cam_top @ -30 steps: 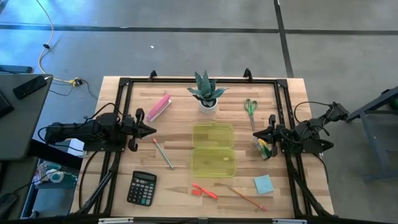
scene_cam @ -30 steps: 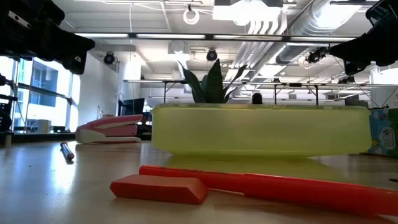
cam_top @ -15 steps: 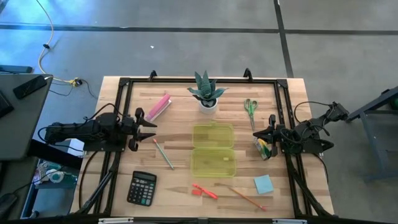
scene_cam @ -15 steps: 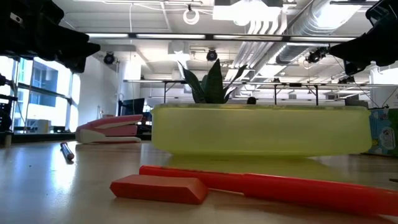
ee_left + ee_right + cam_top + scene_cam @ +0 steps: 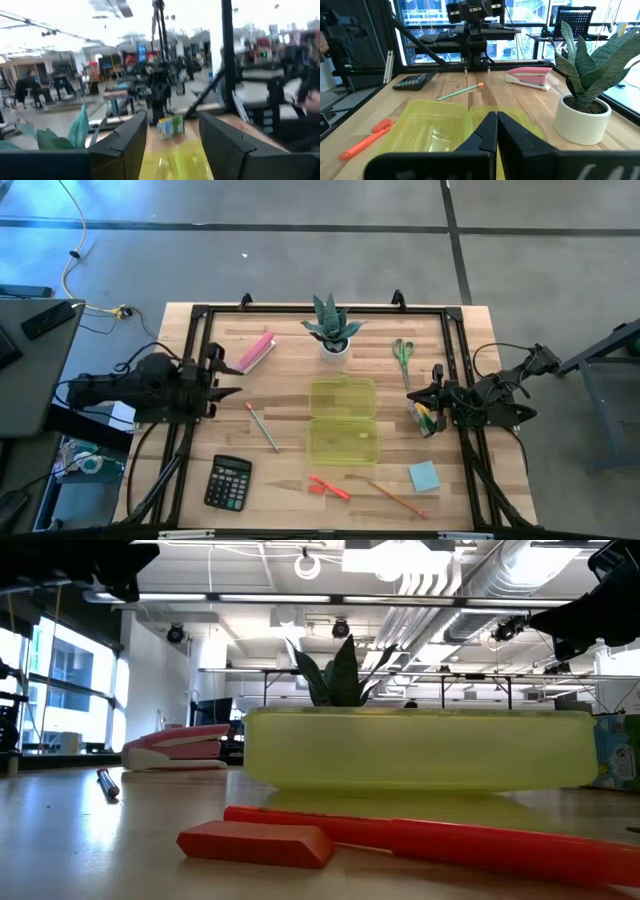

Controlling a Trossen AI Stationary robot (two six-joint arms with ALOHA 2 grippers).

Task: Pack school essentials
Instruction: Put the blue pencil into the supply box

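An open yellow-green case (image 5: 343, 420) lies mid-table. Around it on the wood lie a green pencil (image 5: 263, 427), a red-orange pen-like tool (image 5: 329, 486), an orange pencil (image 5: 398, 498), a light-blue note pad (image 5: 424, 476), green-handled scissors (image 5: 402, 355) and a small green/yellow block (image 5: 424, 418). My left gripper (image 5: 228, 378) hovers open near the table's left edge, pointing level toward the case, with nothing between its fingers (image 5: 125, 145). My right gripper (image 5: 412, 395) waits shut at the right edge, just beside the block, its fingers (image 5: 496, 132) pointing at the case.
A potted plant (image 5: 333, 328) stands behind the case at the far edge. A pink oblong bar (image 5: 255, 351) lies far left and a black calculator (image 5: 228, 482) near left. Black frame rails (image 5: 196, 340) run along the table's sides.
My left gripper has opened from shut, then risen well above the table and drawn back slightly toward the left edge, rolling a little. Nothing on the table has moved.
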